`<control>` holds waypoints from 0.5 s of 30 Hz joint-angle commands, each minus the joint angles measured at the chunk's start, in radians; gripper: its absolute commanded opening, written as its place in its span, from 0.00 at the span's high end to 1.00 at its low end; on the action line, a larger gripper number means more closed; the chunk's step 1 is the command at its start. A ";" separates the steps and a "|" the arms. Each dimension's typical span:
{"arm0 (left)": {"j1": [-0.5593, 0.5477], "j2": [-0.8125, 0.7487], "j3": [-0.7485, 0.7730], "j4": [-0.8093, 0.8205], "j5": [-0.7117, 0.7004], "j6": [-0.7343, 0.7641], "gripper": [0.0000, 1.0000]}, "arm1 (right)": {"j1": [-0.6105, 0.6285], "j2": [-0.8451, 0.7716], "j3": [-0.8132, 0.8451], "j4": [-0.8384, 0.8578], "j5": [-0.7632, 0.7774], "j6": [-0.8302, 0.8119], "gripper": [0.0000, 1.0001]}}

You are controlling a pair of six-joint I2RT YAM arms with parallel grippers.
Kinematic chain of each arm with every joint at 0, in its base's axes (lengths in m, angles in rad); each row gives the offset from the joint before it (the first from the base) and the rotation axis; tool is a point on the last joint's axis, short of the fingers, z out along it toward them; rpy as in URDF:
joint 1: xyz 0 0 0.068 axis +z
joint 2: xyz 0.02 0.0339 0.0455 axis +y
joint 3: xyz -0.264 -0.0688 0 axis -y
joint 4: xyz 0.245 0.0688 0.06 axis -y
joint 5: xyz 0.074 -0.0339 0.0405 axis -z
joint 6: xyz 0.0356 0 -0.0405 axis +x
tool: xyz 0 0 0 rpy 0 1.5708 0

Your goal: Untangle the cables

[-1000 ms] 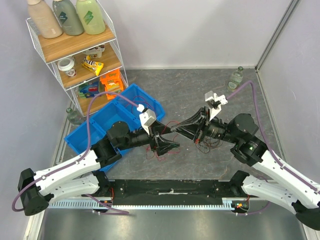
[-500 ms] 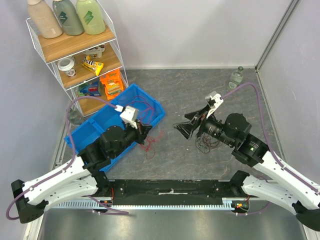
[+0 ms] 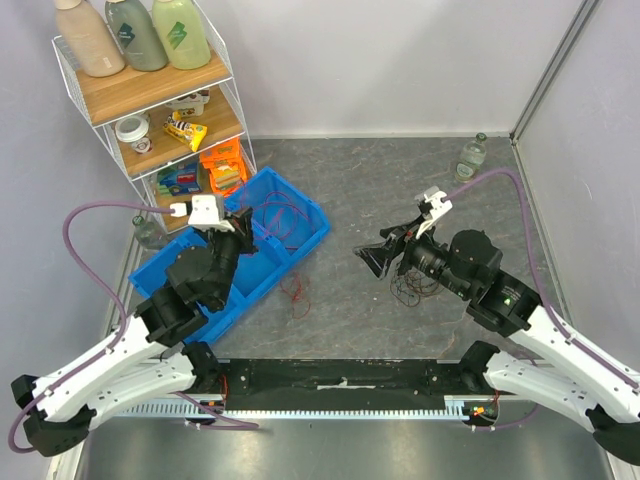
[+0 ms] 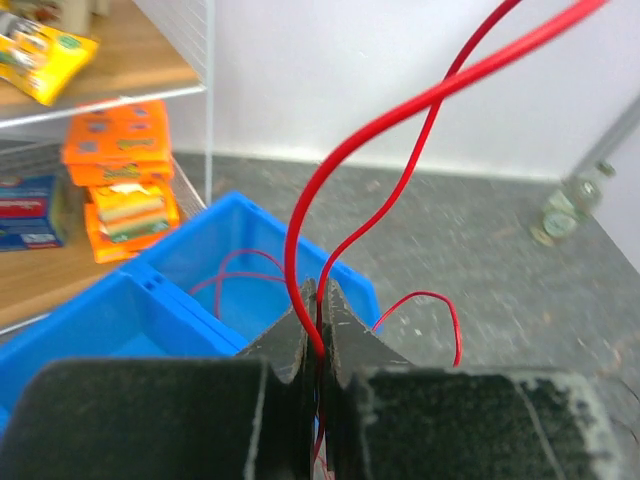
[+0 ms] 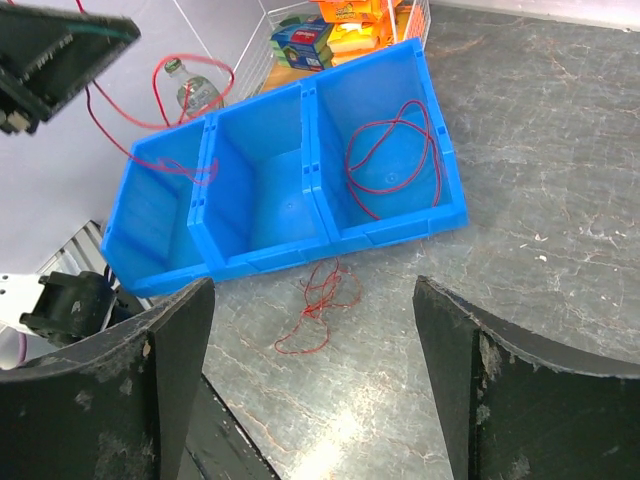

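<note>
Blue bin lying ahead of the right gripper, fingers spread wide, holding nothing. Left gripper pinched tight on a red cable looping up from its tips. Second red cable inside the bin's end compartment; loose red bunch on the table, in front of the right fingers.

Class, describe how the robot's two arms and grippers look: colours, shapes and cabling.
White shells with black joints form the left arm and right arm. The left gripper and right gripper are black, wedge-shaped finger pairs. A mauve hose runs along each arm.
</note>
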 commanded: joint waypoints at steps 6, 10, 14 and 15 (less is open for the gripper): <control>0.164 0.066 0.026 0.151 -0.135 -0.017 0.98 | 0.001 -0.032 0.000 0.000 0.018 0.001 0.12; 0.263 0.086 -0.078 0.054 -0.069 -0.241 0.98 | 0.001 -0.056 -0.039 0.013 0.018 0.022 0.12; 0.400 0.170 -0.098 -0.058 0.051 -0.439 0.98 | 0.001 -0.062 -0.042 -0.002 0.021 0.015 0.12; 0.418 0.190 -0.084 -0.107 0.071 -0.487 0.98 | 0.001 -0.062 -0.034 -0.006 0.021 0.013 0.12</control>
